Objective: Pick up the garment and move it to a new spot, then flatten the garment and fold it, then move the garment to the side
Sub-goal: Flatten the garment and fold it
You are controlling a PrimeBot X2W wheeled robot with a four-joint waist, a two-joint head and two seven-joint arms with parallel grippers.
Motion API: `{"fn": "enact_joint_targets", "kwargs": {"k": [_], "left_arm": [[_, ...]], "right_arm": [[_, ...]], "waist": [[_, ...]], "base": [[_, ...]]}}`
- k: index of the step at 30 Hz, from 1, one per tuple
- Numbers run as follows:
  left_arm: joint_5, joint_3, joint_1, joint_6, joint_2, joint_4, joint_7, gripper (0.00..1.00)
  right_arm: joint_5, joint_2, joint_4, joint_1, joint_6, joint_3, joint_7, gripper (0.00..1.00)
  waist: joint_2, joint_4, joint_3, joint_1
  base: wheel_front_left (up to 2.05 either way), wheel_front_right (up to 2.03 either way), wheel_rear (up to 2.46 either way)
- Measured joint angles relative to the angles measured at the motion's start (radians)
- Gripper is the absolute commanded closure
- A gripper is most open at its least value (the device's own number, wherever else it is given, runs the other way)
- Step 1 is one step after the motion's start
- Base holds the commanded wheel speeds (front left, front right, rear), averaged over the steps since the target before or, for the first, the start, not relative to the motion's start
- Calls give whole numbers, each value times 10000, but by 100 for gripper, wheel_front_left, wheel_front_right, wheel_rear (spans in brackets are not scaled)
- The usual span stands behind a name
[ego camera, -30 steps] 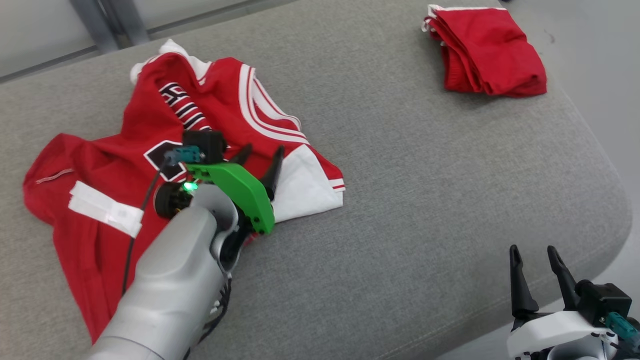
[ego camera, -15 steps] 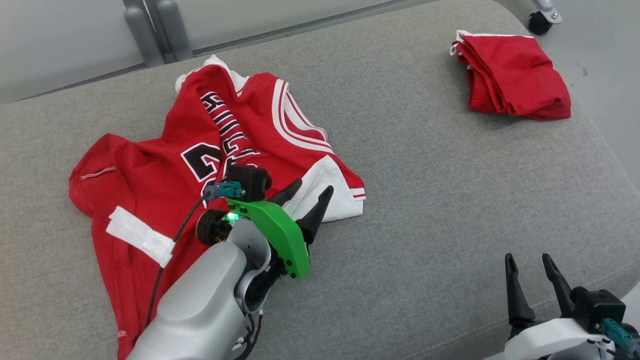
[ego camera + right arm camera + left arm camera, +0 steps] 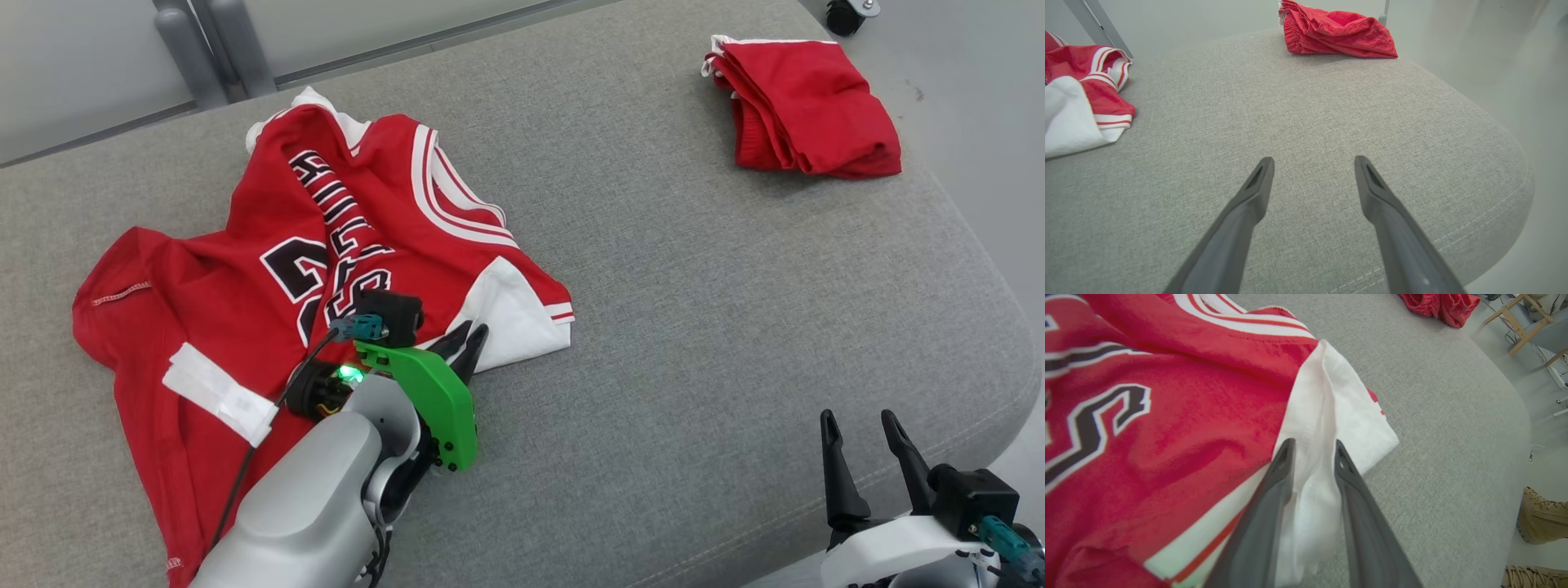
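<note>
Grey woven upholstered cushion point(image 3: 694, 327) fills the scene, pale floor past its rounded right edge, two grey metal posts point(image 3: 212, 49) at the back left. Task garment, a red basketball jersey with white trim and black numerals point(image 3: 245, 269), lies crumpled and spread on the left half of the cushion, number side up, white rectangular label strip point(image 3: 216, 392) on the left arm's cable above its lower left part. Left gripper point(image 3: 469, 335) with green housing sits at the jersey's near right corner, on the white side panel. In the left wrist view the left gripper point(image 3: 1314, 444) has its jaws narrowed on a raised fold of that white cloth, fabric bunched between them and touching both; red body of the jersey point(image 3: 1188, 396) lies to the left. Right gripper point(image 3: 857, 418) is at lower right near the cushion's front edge, well apart from the jersey. In the right wrist view the right gripper point(image 3: 1313, 160) has its jaws wide apart, nothing between them, bare cushion below, jersey corner point(image 3: 1098, 98) far left. Folded red fabric bundle with white edge point(image 3: 804, 106) rests at the far right back corner, well apart from the jersey. Tan laced boots point(image 3: 1541, 516) on the floor beside the cushion.
</note>
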Motion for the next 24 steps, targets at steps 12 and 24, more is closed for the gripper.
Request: {"fn": "enact_joint_targets", "kwargs": {"k": [12,24], "left_arm": [[313,-1950,1984,-109,-949,-2033,-196,0],[-1085,-1544,2766,-151,-497,-2846,-2136,0]], "right_arm": [[-23,-4,38,191,0,-173,0,0],[-301,2,21,476,0,-449,0,0]], "waist": [[0,516,-339,0],[0,1645,-647,0]], "base": [[0,0,0],[0,0,0]]}}
